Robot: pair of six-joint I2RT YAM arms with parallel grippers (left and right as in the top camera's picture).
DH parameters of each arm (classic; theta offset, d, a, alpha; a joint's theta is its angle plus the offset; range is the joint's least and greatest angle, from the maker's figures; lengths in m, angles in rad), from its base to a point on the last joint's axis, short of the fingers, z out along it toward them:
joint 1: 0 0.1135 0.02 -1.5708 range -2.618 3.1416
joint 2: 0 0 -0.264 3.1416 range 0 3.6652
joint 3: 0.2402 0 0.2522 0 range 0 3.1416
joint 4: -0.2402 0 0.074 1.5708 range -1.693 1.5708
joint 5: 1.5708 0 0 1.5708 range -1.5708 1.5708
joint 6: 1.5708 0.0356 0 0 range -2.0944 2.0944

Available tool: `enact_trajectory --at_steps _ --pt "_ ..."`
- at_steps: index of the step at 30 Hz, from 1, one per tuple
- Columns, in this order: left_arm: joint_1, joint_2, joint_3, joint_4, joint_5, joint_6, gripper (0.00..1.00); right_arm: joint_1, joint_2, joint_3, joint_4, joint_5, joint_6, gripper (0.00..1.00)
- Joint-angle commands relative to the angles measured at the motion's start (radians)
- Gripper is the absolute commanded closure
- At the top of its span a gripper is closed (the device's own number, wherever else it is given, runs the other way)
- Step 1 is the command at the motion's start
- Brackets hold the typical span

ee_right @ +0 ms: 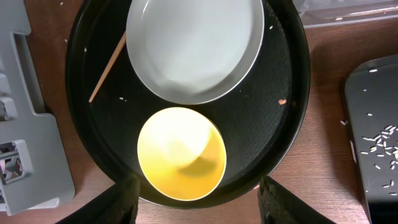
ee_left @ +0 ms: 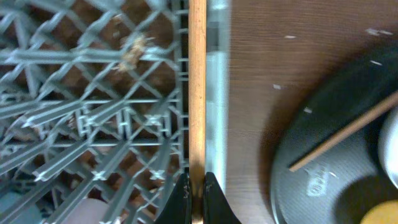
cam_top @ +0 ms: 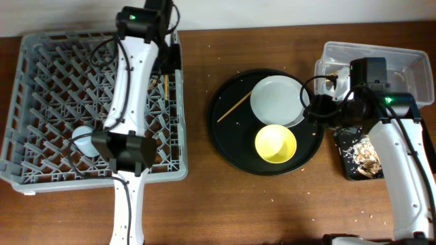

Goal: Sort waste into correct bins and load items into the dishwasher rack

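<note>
Overhead: dishwasher rack [cam_top: 68, 37] at left, with the light-blue cup [cam_top: 83, 139] inside it on the near side. The left gripper [ee_left: 196, 196] is clamped on one chopstick [ee_left: 197, 93], which is aligned with the rack's right rim. The second chopstick [cam_top: 235, 107] lies on the round black tray [cam_top: 231, 146] beside the plate [cam_top: 278, 101], with the yellow bowl [cam_top: 275, 143] just in front of the plate. The right gripper [ee_right: 198, 186] hovers over the bowl, fingers wide apart, holding nothing. At right are the clear tub [cam_top: 409, 68] and the small black tray [cam_top: 340, 136] holding food scraps [cam_top: 368, 160].
</note>
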State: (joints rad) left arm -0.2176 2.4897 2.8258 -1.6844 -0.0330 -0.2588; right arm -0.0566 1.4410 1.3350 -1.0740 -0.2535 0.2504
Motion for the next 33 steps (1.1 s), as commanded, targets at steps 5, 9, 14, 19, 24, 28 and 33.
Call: enact_trajectory --at_steps 5,9,14,19,24,28,33 --pt "-0.020 0.001 -0.264 0.026 -0.016 -0.044 0.93 -0.003 0.004 0.005 -0.005 -0.005 -0.010 0.37" --pt "-0.029 -0.072 -0.163 -0.004 0.034 -0.043 0.59 -0.003 0.004 0.005 -0.005 -0.005 -0.010 0.37" --pt "-0.154 -0.126 -0.187 0.044 0.209 0.231 0.47 -0.003 0.004 0.005 -0.003 -0.004 -0.010 0.37" --pt "-0.347 -0.126 -0.565 0.378 0.028 0.460 0.48 -0.003 0.004 0.005 -0.003 -0.005 -0.009 0.37" --pt "-0.349 -0.126 -0.834 0.708 -0.034 0.486 0.50 -0.003 0.004 0.005 -0.004 -0.005 -0.010 0.37" --pt "-0.349 -0.125 -0.962 0.821 0.040 0.500 0.62 -0.003 0.004 0.005 -0.004 -0.005 -0.009 0.37" --pt "-0.349 -0.132 -0.978 0.830 0.036 0.492 1.00 -0.003 0.004 0.005 -0.005 -0.005 -0.009 0.37"
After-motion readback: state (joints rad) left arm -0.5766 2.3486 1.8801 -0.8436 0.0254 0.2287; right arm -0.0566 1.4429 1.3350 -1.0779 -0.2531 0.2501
